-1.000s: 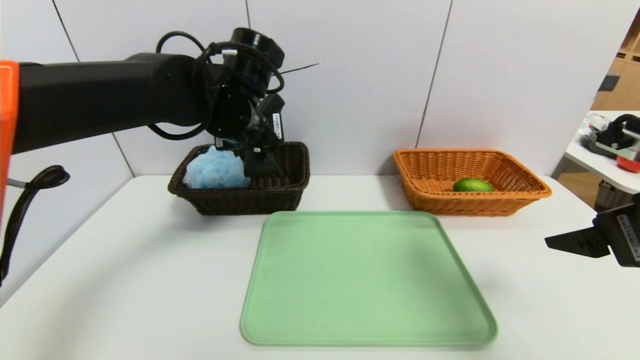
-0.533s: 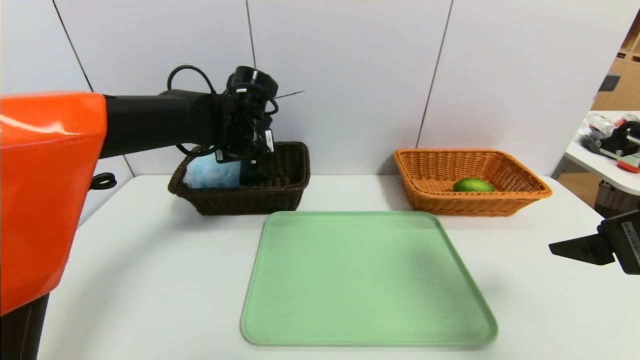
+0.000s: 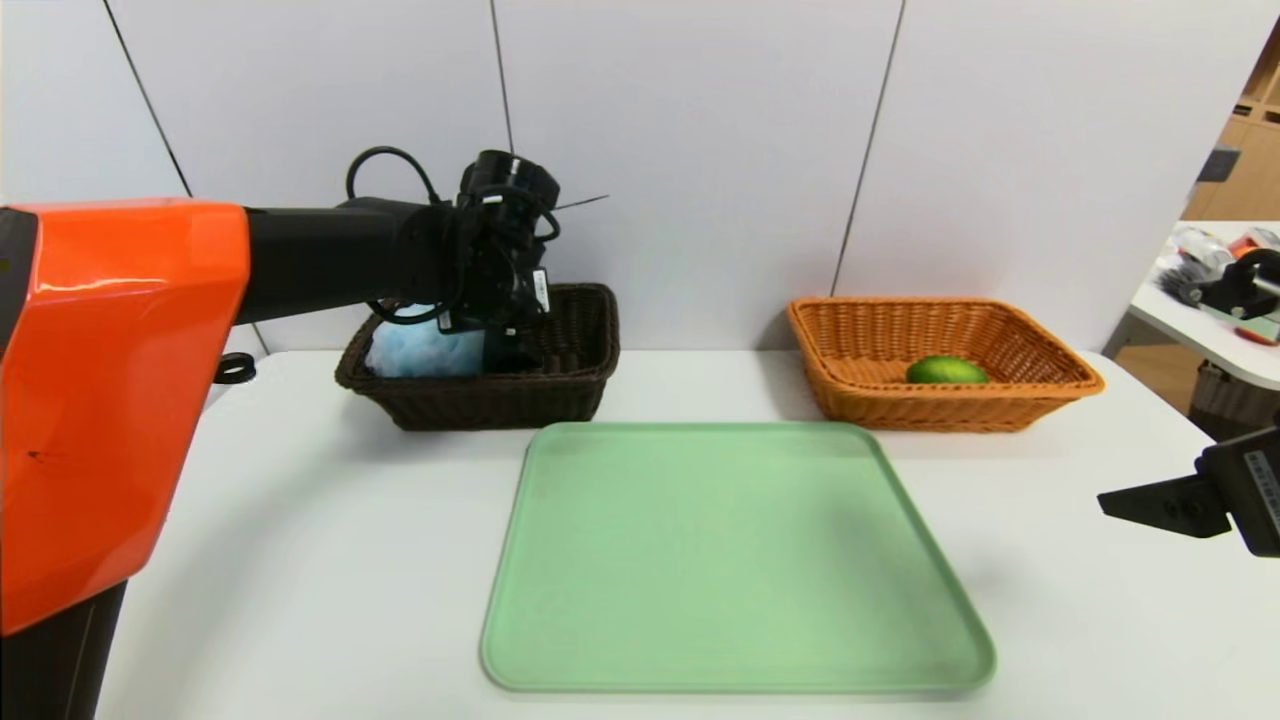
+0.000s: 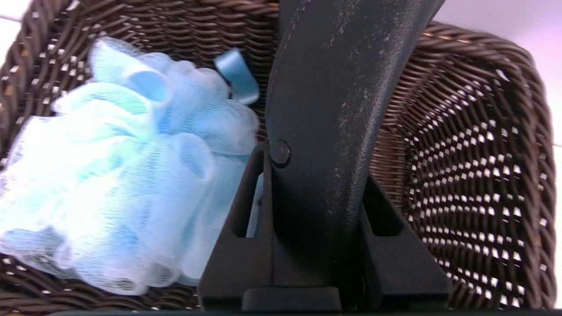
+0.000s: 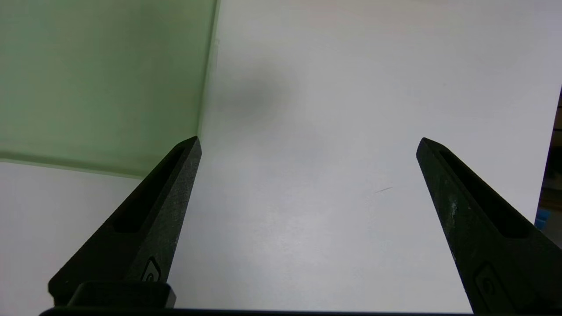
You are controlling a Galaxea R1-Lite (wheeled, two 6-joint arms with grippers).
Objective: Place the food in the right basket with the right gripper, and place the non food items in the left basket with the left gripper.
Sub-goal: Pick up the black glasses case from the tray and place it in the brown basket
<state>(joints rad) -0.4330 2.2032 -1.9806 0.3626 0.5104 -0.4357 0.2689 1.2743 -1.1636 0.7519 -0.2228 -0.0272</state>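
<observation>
Black left gripper (image 4: pixel 318 193), 11 o'clock, grasps matte black glasses case (image 4: pixel 333 96) inside dark brown wicker basket (image 3: pixel 480 402), presumably lowered to soften release beside fluffy light-blue mesh pouf (image 4: pixel 131 175). Wide-open black right gripper (image 5: pixel 309 147) idles, 3 o'clock.

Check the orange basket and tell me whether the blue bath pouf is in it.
No, the blue bath pouf lies in the dark brown basket, while the orange basket holds the lime.
</observation>
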